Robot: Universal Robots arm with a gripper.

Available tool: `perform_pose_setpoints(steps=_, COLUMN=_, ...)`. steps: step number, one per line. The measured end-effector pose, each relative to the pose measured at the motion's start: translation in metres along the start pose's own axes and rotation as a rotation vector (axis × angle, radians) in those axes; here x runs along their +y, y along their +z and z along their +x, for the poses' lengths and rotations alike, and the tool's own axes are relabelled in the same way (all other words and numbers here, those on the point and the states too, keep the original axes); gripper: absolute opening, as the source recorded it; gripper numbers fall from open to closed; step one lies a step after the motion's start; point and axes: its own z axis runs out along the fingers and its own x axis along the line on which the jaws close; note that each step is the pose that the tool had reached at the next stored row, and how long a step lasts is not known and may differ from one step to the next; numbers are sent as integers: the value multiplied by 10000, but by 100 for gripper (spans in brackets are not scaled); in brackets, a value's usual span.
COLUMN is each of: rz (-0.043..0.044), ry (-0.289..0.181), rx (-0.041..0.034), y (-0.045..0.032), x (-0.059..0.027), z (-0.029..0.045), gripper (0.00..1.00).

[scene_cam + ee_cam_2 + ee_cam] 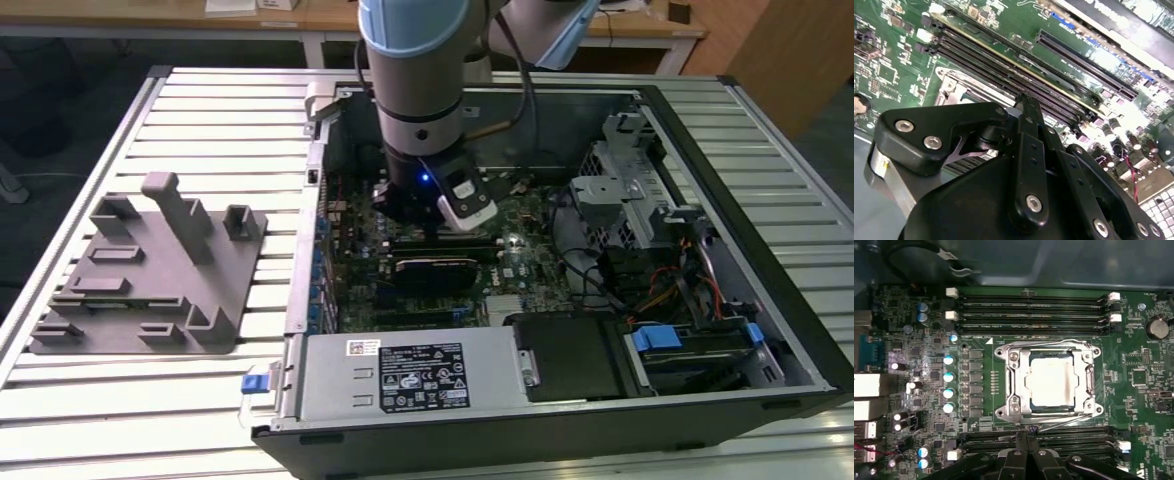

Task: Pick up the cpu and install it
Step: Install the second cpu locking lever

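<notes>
Below me, the cpu [1052, 382] already lies in the socket [1049, 384], framed by its metal bracket. My end effector [1025, 437], at six o'clock of it, has fingers pressed together, seemingly empty. Descending misaligned could scrape the memory slots [1034, 310].

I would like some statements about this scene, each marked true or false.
1. The silvery-grey square cpu lies inside the metal-framed socket on the green motherboard. True.
2. The hand grips the cpu. False: in the first wrist view the hand is apart from the cpu, at the socket's edge.
3. The grey plastic fixture block stands inside the black computer case. False: it stands outside, at the exterior view's left.
4. The arm reaches down into the open case. True.
</notes>
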Motion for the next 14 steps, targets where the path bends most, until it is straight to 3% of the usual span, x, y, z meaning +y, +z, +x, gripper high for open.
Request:
perform_pose_setpoints(steps=10, rz=-413, ry=-168, rx=26, y=23, x=-60, z=74, gripper=11)
perform_pose_setpoints(steps=14, rz=-751, ry=-229, rx=39, y=36, x=-73, z=84, gripper=11)
